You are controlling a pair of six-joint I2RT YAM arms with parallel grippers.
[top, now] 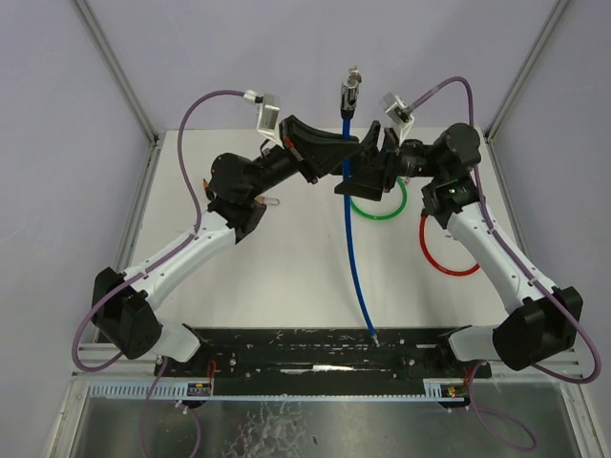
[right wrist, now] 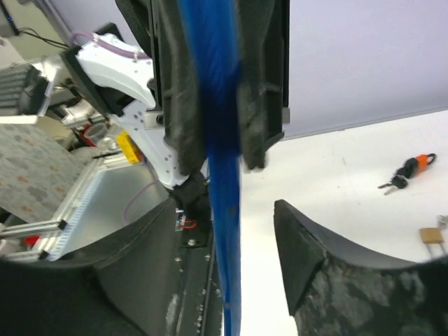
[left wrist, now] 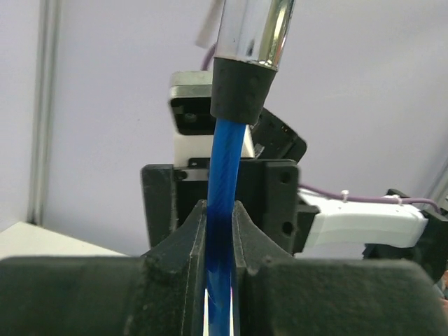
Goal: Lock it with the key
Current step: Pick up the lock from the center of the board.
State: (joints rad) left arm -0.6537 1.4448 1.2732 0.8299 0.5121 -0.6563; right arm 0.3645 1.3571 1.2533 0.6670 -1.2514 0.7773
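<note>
A blue cable [top: 352,229] with a chrome lock end [top: 350,91] is held up above the table. My left gripper [top: 351,151] is shut on the cable; in the left wrist view both fingers [left wrist: 187,234] pinch the cable [left wrist: 222,175] just below its black collar and chrome end [left wrist: 255,28]. My right gripper [top: 370,174] is open; the cable [right wrist: 220,140] runs between its spread jaws [right wrist: 224,210] without touching the right finger [right wrist: 297,238]. A key with an orange tag [right wrist: 407,171] lies on the table to the left, with a small brass padlock [right wrist: 432,235] near it.
A green cable ring [top: 377,208] and a red cable ring [top: 445,256] lie on the white table behind and right of the grippers. The blue cable's free end [top: 372,334] reaches the black rail [top: 315,348] at the near edge. Grey walls enclose the table.
</note>
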